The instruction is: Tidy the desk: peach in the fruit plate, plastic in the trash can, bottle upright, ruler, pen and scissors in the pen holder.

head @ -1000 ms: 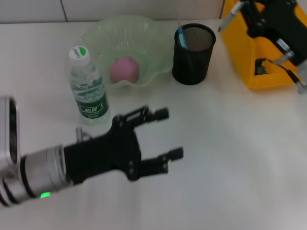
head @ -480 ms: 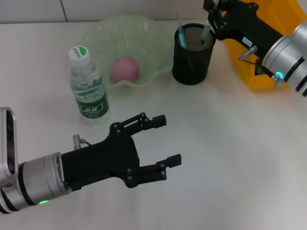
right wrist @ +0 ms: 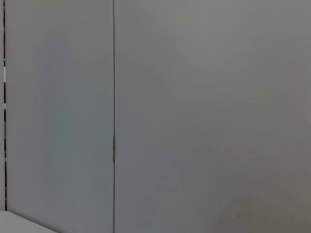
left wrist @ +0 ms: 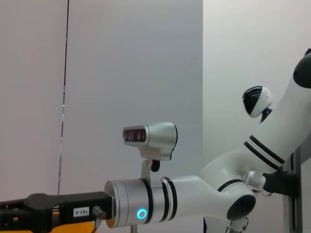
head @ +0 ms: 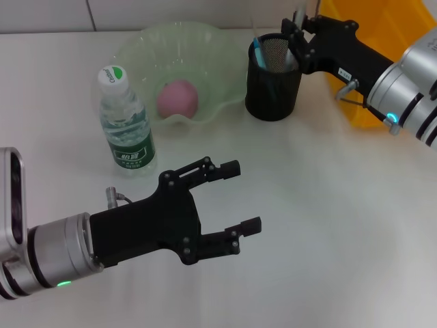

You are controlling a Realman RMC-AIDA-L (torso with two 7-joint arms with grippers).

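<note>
A black mesh pen holder (head: 273, 89) stands at the back of the white desk with a blue pen (head: 257, 46) in it. My right gripper (head: 295, 37) is right over its rim, shut on a thin grey pen-like item (head: 298, 14) that stands nearly upright, its lower end hidden at the holder's mouth. A pink peach (head: 177, 98) lies in the pale green fruit plate (head: 225, 61). A water bottle (head: 126, 123) stands upright in front of the plate. My left gripper (head: 243, 195) is open and empty over bare desk, in front of the bottle.
The yellow trash can (head: 358, 102) stands at the back right, behind my right arm. The left wrist view shows my right arm (left wrist: 146, 208), the wall and an edge of the yellow trash can. The right wrist view shows only wall.
My right gripper has swung left from the trash can to the pen holder's rim, tipping the thin grey item upright. My left gripper has barely moved.
</note>
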